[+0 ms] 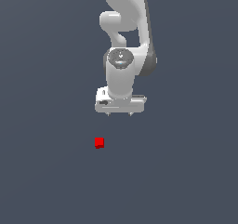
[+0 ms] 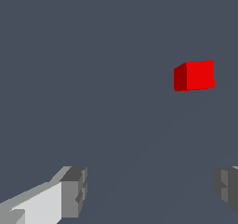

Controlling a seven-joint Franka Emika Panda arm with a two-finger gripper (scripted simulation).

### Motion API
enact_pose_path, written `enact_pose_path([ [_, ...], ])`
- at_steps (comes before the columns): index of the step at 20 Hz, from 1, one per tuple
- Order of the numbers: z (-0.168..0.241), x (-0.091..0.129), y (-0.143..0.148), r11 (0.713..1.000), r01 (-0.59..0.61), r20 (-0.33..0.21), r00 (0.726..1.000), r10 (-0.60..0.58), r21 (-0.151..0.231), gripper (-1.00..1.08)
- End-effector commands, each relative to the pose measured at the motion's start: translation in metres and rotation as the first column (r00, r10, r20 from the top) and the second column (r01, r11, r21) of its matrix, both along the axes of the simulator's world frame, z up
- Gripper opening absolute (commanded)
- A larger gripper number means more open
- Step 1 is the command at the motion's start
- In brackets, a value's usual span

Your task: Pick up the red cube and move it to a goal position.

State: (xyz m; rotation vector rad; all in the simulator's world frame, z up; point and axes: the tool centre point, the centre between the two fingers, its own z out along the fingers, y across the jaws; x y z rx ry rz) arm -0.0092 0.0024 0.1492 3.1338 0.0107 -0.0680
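Observation:
The red cube (image 1: 99, 142) is a tiny bright red block lying on the flat dark grey surface. My white gripper (image 1: 119, 114) hangs from the arm above it, with the cube nearer the camera and a little toward the exterior view's left. The two fingers are spread wide with nothing between them, so the gripper is open and empty. In the wrist view the red cube (image 2: 194, 75) lies apart from the gripper (image 2: 151, 190), beyond the grey fingertips (image 2: 74, 193), closer to one finger's side than the other.
The dark grey surface (image 1: 46, 172) fills both views. The white arm (image 1: 125, 28) rises behind the gripper at the top of the exterior view. Nothing else shows.

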Motion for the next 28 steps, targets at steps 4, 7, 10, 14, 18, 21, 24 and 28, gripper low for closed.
enact_pose_path([
  [4, -0.002, 0.001, -0.002, 1.0, -0.001, 0.001, 1.0, 0.001, 0.0, 1.0],
  [7, -0.008, 0.004, -0.006, 1.0, -0.004, 0.003, 1.0, 0.004, 0.0, 1.0],
  [10, -0.018, 0.01, -0.014, 1.0, -0.008, 0.006, 1.0, 0.008, 0.001, 1.0],
  [14, -0.036, 0.02, -0.028, 1.0, -0.017, 0.012, 1.0, 0.017, 0.001, 1.0],
  [18, -0.059, 0.034, -0.045, 1.0, -0.028, 0.019, 0.999, 0.028, 0.002, 1.0],
  [21, -0.077, 0.047, -0.06, 0.999, -0.038, 0.025, 0.999, 0.038, 0.004, 1.0],
  [24, -0.094, 0.058, -0.073, 0.999, -0.046, 0.031, 0.998, 0.046, 0.005, 1.0],
  [28, -0.111, 0.07, -0.085, 0.999, -0.054, 0.037, 0.998, 0.054, 0.006, 1.0],
])
